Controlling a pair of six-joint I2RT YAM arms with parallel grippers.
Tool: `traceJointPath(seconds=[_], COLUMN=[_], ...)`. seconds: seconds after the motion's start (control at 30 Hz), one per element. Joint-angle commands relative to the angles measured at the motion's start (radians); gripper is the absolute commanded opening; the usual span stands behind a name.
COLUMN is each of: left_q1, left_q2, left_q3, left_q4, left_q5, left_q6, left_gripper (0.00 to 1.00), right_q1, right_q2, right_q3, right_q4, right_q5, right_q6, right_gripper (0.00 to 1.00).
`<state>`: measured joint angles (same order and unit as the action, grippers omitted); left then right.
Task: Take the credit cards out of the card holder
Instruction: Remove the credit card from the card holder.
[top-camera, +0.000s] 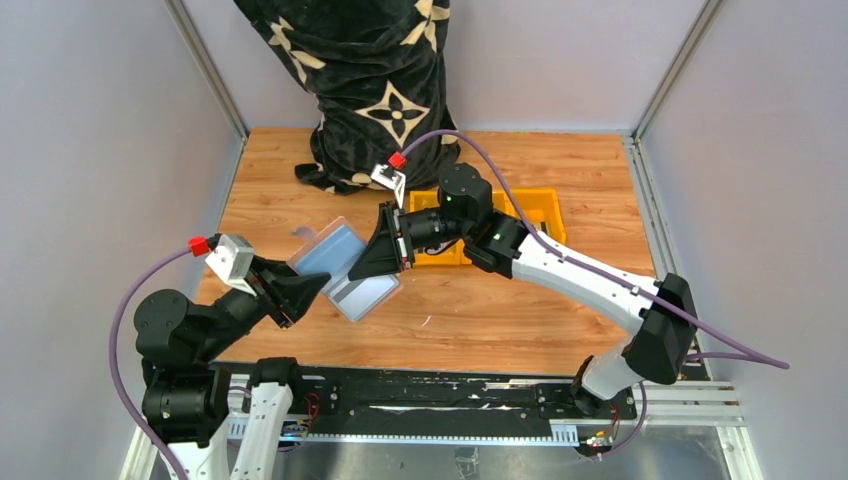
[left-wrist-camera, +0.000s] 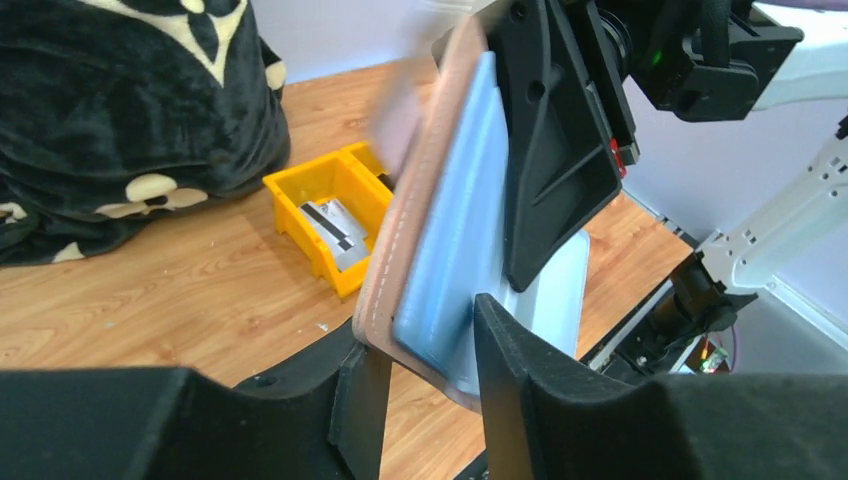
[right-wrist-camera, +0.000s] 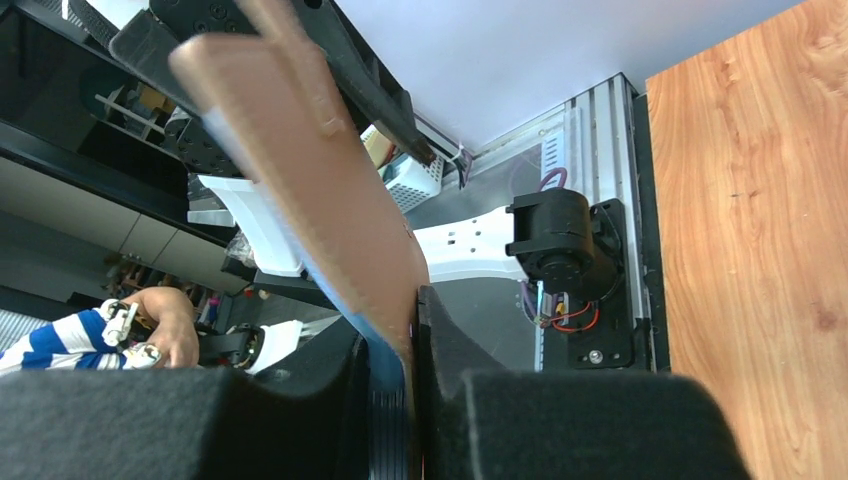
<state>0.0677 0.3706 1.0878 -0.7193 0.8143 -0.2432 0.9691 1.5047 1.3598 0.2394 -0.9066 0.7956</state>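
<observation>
Both arms are holding the card holder (left-wrist-camera: 418, 200) up above the table (top-camera: 500, 320) between them, cards not yet out.

The right gripper (right-wrist-camera: 412, 330) is pinching almost closed on the holder's brown flap, with a pale blue edge caught in the same bite. The left gripper (left-wrist-camera: 425, 350) is standing partly open astride the lower edge; whether it is actually squeezing, I cannot tell from here. The credit cards (left-wrist-camera: 455, 240) are sitting inside the holder, a blue one facing out, left of the yellow bin (top-camera: 545, 205). To do this well, one gripper should be clamping leather alone while the other is taking a card's edge alone and drawing it straight along the pocket — no twisting.
</observation>
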Motion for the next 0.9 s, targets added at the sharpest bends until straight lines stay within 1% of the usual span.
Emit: traceJointPath(seconds=[0.0, 0.13, 0.27, 0.4, 0.5, 0.63, 0.73, 0.77, 0.8, 0.83, 0.87], left_q1=[-0.003, -0.003, -0.002, -0.002, -0.002, -0.002, -0.002, -0.002, -0.002, -0.003, -0.003], left_q2=[-0.008, -0.01, -0.013, -0.015, -0.019, -0.035, -0.041, -0.037, -0.035, -0.031, -0.029], left_q3=[0.004, 0.005, 0.011, 0.002, -0.008, -0.031, -0.04, -0.039, -0.037, -0.038, -0.041], left_q4=[0.01, 0.021, 0.034, 0.047, 0.049, 0.048, 0.047, 0.048, 0.048, 0.048, 0.052], left_q5=[-0.057, -0.091, -0.153, -0.139, -0.113, -0.082, -0.057, -0.049, -0.039, -0.025, -0.008], left_q6=[0.018, 0.004, 0.004, -0.005, 0.007, 0.075, 0.106, 0.099, 0.079, 0.055, 0.025], left_gripper=[0.39, 0.23, 0.1, 0.03, 0.0, 0.0, 0.0, 0.1, 0.24, 0.31, 0.35], right_q1=[0.029, 0.039, 0.041, 0.049, 0.051, 0.051, 0.051, 0.051, 0.05, 0.05, 0.05], right_q2=[-0.008, 0.0, -0.001, 0.002, 0.018, 0.049, 0.073, 0.079, 0.08, 0.08, 0.079], right_q3=[0.031, 0.044, 0.032, 0.009, 0.003, -0.023, -0.025, -0.024, -0.024, -0.024, -0.026], right_q4=[0.038, 0.019, 0.019, 0.078, 0.144, 0.323, 0.406, 0.416, 0.417, 0.417, 0.415], right_q5=[-0.015, -0.028, -0.038, -0.046, -0.042, -0.022, -0.017, -0.017, -0.018, -0.02, -0.022], right_q6=[0.057, 0.06, 0.077, 0.131, 0.216, 0.402, 0.485, 0.496, 0.494, 0.489, 0.482], right_gripper=[0.0, 0.0, 0.0, 0.0, 0.0, 0.0, 0.0, 0.0, 0.0, 0.0, 0.0])
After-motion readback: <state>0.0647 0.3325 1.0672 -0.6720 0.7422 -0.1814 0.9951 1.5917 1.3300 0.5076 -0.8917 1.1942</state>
